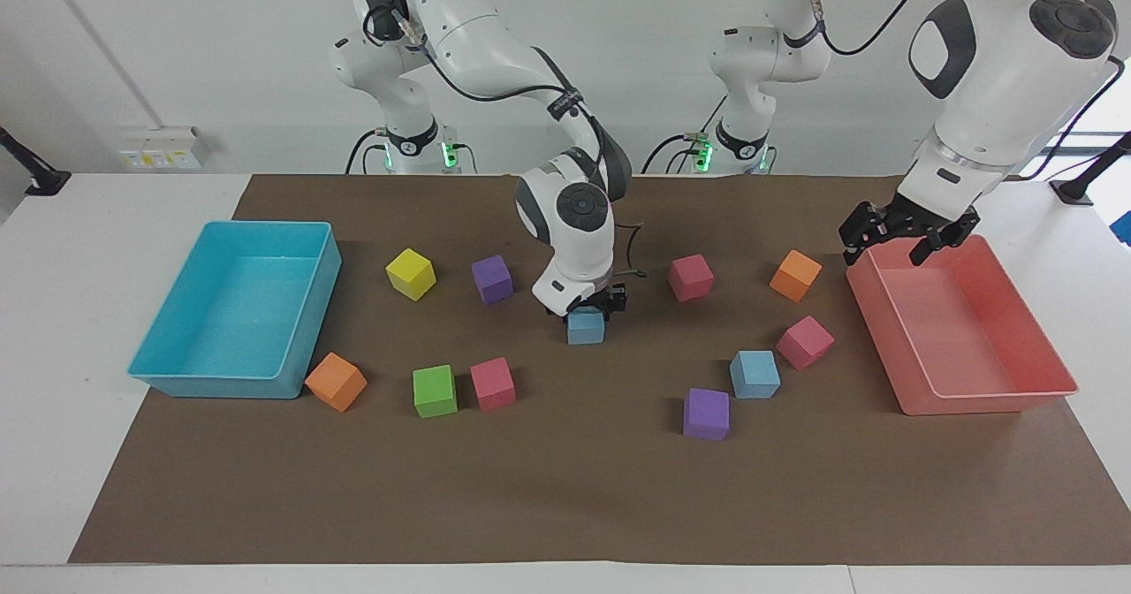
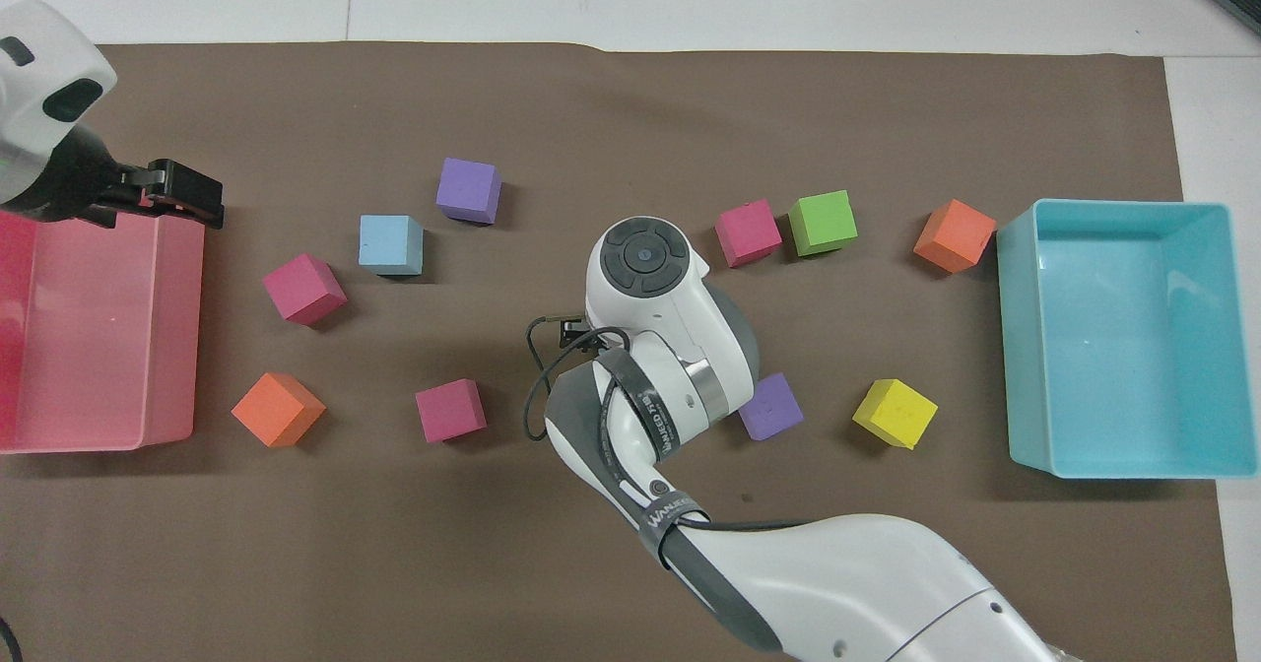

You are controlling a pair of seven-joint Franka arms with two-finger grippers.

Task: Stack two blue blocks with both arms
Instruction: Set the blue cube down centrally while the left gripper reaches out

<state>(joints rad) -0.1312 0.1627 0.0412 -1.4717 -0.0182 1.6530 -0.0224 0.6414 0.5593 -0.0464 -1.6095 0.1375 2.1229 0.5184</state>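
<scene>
Though hidden overhead beneath the right arm (image 2: 680,347), sits flat at mid-mat: first blue block (image 1: 586,329), matte sky-blue cube. Carries right gripper (image 1: 587,305) at its top; cannot tell whether clamped or apart. Second blue block (image 1: 755,374), identical, between purple cube (image 1: 706,414) and magenta cube (image 1: 805,342). Left gripper (image 1: 886,242) spread, empty, over pink tray (image 1: 990,395).
</scene>
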